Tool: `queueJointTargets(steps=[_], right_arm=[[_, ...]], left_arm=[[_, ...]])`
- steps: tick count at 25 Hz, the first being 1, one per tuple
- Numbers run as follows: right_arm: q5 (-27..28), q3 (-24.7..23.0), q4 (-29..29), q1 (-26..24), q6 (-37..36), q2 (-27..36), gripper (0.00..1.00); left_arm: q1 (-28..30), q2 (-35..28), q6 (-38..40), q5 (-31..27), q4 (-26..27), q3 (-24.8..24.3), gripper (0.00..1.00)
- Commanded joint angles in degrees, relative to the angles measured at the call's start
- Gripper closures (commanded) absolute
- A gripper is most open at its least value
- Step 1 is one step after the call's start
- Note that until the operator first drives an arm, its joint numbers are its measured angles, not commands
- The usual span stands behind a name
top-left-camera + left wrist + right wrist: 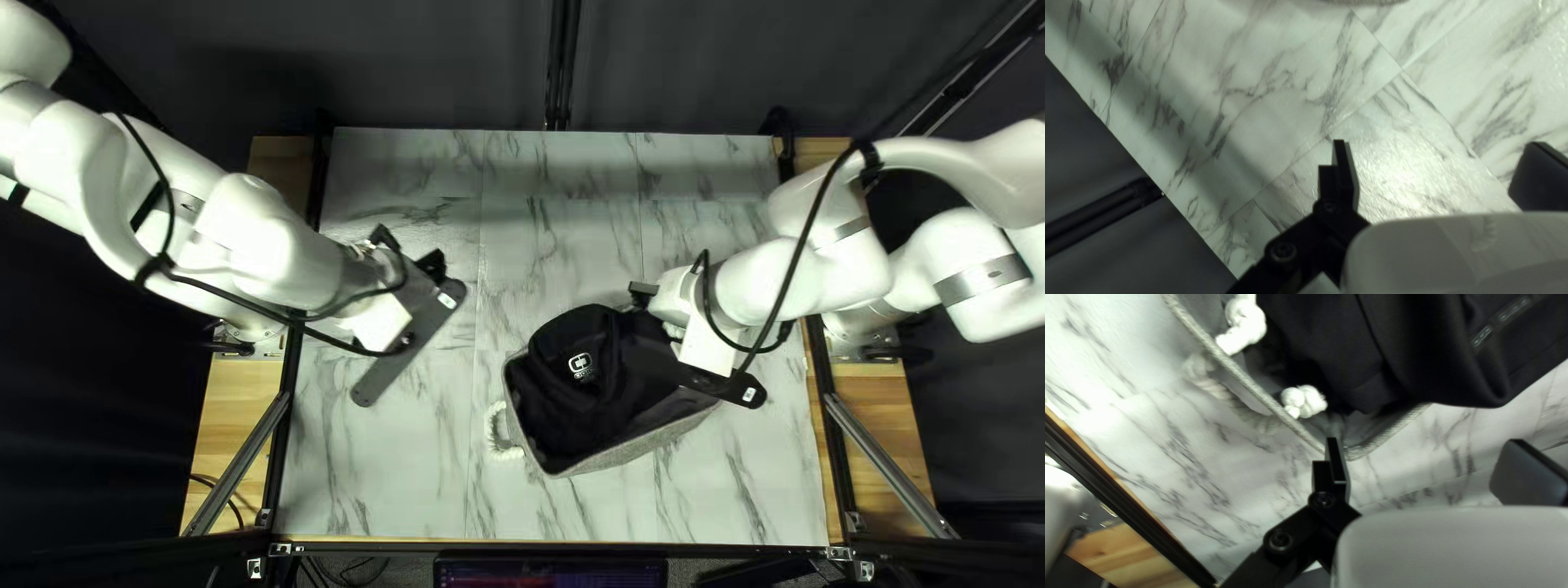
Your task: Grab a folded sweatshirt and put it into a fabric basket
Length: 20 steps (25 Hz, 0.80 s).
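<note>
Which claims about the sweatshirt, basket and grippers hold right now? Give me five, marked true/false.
1. The black sweatshirt sits in the fabric basket. True.
2. Both grippers are shut on the sweatshirt. False: the left gripper and right gripper are open.
3. The basket's rope is black. False: the rope is white.
4. Part of the sweatshirt overhangs the basket's rim. True.
5. The left gripper is inside the basket. False: it's over the table.

Black sweatshirt, seemingly folded, partly in grey basket
</note>
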<state>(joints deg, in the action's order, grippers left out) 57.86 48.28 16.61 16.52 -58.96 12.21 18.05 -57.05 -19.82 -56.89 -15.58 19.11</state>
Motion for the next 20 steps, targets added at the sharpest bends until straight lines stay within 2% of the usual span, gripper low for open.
queueJointTargets(steps=[1, 2, 6, 15, 18, 20], right_arm=[[-0.91, 1.63, -0.01, 0.18, -4.81, -2.05, 0.00], [-1.60, 1.97, -0.30, 0.11, -6.12, -2.86, 0.00], [-2.59, 3.53, -1.32, -0.50, -10.17, -4.95, 0.00], [0.79, 16.69, -1.48, -1.04, -16.33, -16.88, 0.00], [1.22, 19.75, -1.41, -0.95, -17.60, -20.89, 0.00], [0.84, 20.17, -1.27, -1.17, -18.39, -22.18, 0.00]], left_arm=[[-9.76, -5.26, -10.72, -5.47, 7.33, -0.70, 0.00], [-13.97, -5.72, -14.53, -6.61, 9.50, -0.51, 0.00], [-20.83, -3.75, -20.23, -7.64, 12.70, 0.70, 0.00], [-20.83, -3.75, -20.23, -7.64, 12.70, 0.70, 0.00], [-20.83, -3.75, -20.23, -7.64, 12.70, 0.70, 0.00], [-20.83, -3.75, -20.23, -7.64, 12.70, 0.70, 0.00]])
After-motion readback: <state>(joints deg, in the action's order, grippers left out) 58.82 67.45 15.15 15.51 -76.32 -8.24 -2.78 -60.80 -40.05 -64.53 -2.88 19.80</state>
